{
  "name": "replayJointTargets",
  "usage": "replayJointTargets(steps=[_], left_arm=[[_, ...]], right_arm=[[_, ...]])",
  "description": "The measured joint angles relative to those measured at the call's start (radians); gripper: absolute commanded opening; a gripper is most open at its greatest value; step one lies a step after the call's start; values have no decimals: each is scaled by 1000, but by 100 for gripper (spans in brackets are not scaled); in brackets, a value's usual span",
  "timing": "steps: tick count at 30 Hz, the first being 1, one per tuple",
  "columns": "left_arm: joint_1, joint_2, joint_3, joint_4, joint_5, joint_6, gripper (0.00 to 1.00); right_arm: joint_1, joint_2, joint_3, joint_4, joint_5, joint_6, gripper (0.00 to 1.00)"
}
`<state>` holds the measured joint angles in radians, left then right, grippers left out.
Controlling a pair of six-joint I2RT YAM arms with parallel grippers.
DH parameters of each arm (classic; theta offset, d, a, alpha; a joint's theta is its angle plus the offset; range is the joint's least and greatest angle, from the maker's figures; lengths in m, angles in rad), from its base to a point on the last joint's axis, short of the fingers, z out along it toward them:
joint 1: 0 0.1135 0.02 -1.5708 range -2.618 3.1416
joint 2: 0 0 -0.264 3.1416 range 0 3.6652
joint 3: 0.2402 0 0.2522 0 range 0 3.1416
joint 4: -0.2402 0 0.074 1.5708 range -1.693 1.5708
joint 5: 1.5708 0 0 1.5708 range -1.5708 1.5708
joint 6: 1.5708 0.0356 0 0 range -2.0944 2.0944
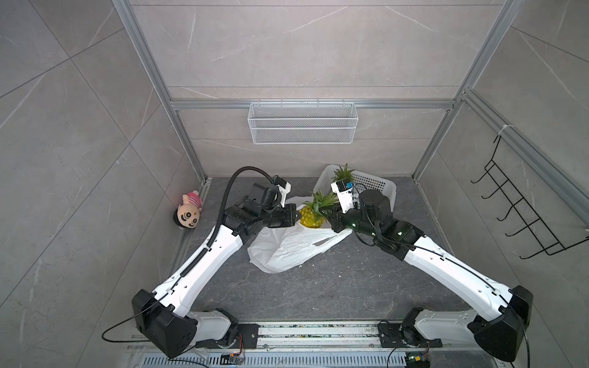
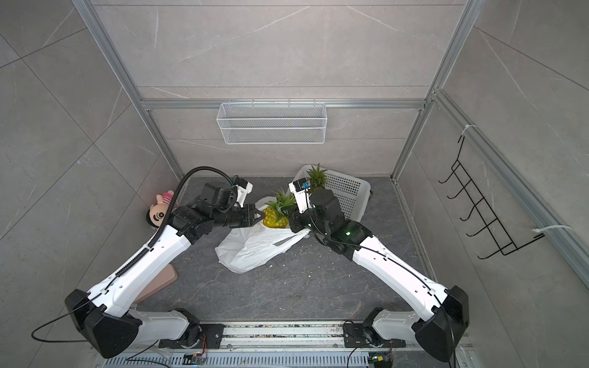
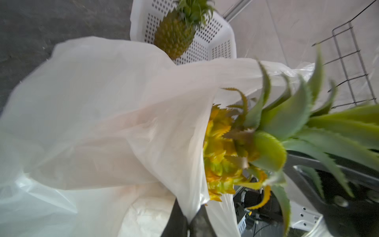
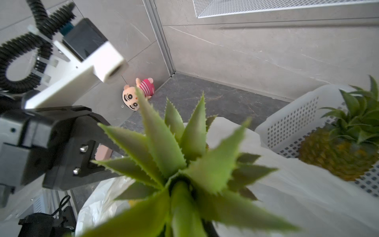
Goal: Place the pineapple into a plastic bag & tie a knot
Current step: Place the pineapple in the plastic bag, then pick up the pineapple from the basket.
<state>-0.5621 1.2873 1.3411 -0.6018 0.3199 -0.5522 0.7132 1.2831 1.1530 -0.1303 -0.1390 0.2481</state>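
— Dark stone tabletop (image 1: 350,286); where's the pineapple (image 1: 309,219)?
— At the mouth of the plastic bag (image 1: 287,250), tilted, crown toward the right gripper (image 1: 330,214) clamping its leaves; the left gripper (image 1: 298,216) pinches bag rim.

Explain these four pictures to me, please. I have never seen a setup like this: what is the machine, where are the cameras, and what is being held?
Two white-and-black robot arms stand on a rail at the front of a walled booth. Both top views look down from one overhead camera pair; the two close-ups come from cameras on the arms' wrists. On the dark floor lie a white plastic bag, a perforated white basket holding a second pineapple, and a plush toy in the corner. The left gripper pinches the bag's edge, holding its mouth up. The right gripper grips the yellow pineapple by its leafy crown, at the bag's mouth. Nothing is tied yet.
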Motion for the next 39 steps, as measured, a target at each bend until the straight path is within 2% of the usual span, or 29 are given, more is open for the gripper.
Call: replayJointTargets(steps=[5, 10, 14, 15, 17, 18, 19, 25, 31, 34, 36, 39], left_arm=[[48, -66, -111, 82, 59, -25, 0], [93, -70, -267, 116, 115, -27, 0], [119, -70, -325, 116, 134, -16, 0], [122, -70, -329, 116, 136, -10, 0], [127, -70, -330, 116, 137, 8, 0], [130, -70, -330, 116, 137, 16, 0], [131, -70, -330, 115, 138, 26, 0], [137, -70, -330, 101, 140, 93, 0], [142, -70, -330, 89, 147, 163, 0], [142, -67, -330, 78, 155, 184, 0], [142, -61, -330, 75, 159, 193, 0], [142, -52, -330, 68, 163, 203, 0]], right_arm=[[23, 60, -116, 74, 53, -14, 0], [21, 162, -123, 41, 186, -82, 0], [19, 203, -116, 29, 204, -115, 0], [19, 218, -108, 27, 203, -121, 11], [20, 247, -85, 24, 195, -130, 45], [20, 257, -66, 11, 187, -132, 58], [20, 264, -45, -9, 179, -133, 64], [19, 221, 77, -121, 155, -93, 78], [-2, 113, 205, -217, 185, -27, 84], [-56, 131, 302, -279, 245, 16, 88], [-117, 175, 364, -326, 282, 45, 99], [-213, 281, 451, -380, 324, 72, 99]])
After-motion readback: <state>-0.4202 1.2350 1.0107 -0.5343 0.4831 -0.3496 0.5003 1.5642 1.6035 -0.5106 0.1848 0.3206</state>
